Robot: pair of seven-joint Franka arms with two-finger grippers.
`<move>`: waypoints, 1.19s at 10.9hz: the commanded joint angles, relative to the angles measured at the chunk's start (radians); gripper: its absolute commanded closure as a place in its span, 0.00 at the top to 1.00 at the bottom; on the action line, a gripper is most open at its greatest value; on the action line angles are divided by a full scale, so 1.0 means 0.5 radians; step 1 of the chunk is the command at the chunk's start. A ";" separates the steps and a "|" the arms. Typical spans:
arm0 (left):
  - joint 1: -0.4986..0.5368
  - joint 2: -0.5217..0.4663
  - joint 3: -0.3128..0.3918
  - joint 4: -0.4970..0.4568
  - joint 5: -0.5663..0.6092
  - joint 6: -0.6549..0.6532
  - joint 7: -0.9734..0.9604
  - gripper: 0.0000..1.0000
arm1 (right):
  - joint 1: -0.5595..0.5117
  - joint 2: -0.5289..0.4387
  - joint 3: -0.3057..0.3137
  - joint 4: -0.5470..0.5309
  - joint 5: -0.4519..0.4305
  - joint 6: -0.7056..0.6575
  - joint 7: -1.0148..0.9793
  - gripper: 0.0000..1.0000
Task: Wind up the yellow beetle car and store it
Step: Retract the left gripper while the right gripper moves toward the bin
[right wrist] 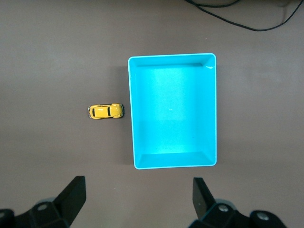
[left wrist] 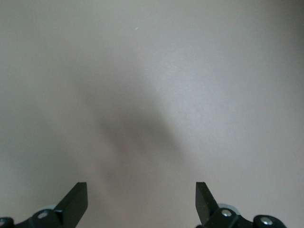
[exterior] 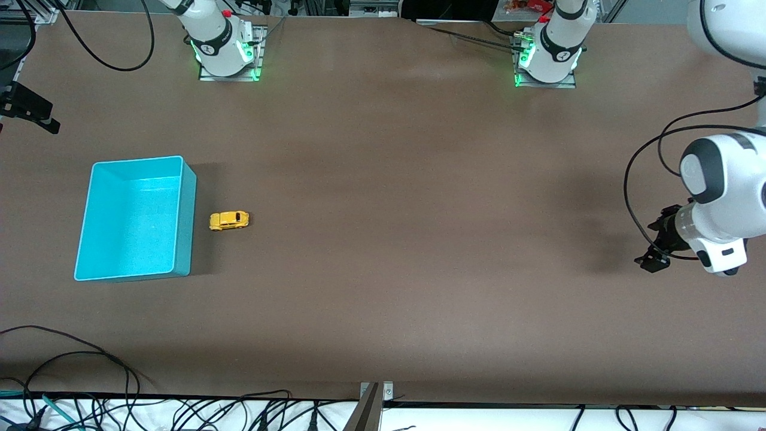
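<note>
Yellow beetle car [exterior: 228, 220] beside bin [exterior: 102, 263]; both arms raised, fingers [right wrist: 71, 192] apart.

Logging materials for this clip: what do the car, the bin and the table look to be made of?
Car: glossy yellow body, painted metal or plastic; which one cannot be told. Dark windows.
Bin: likely moulded plastic, one even turquoise colour, thin walls, rounded corners, slight sheen on its floor.
Table: matte brown surface with no glare; the material is unclear.
Both grippers, left and right, hang open, holding nothing.

White arms [exterior: 715, 197], green-lit bases [exterior: 229, 63], black tool [exterior: 658, 245].
</note>
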 commanded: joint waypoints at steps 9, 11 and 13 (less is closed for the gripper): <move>0.227 -0.394 -0.510 0.308 -0.030 -0.777 1.398 1.00 | 0.052 0.108 0.067 0.041 -0.003 -0.057 0.016 1.00; 0.243 -0.449 -0.563 0.308 -0.036 -0.777 1.379 1.00 | 0.074 0.194 0.117 0.029 0.000 -0.136 -0.002 1.00; 0.246 -0.522 -0.554 0.305 -0.030 -0.820 1.425 1.00 | 0.190 0.311 0.132 0.047 -0.003 -0.112 -0.008 1.00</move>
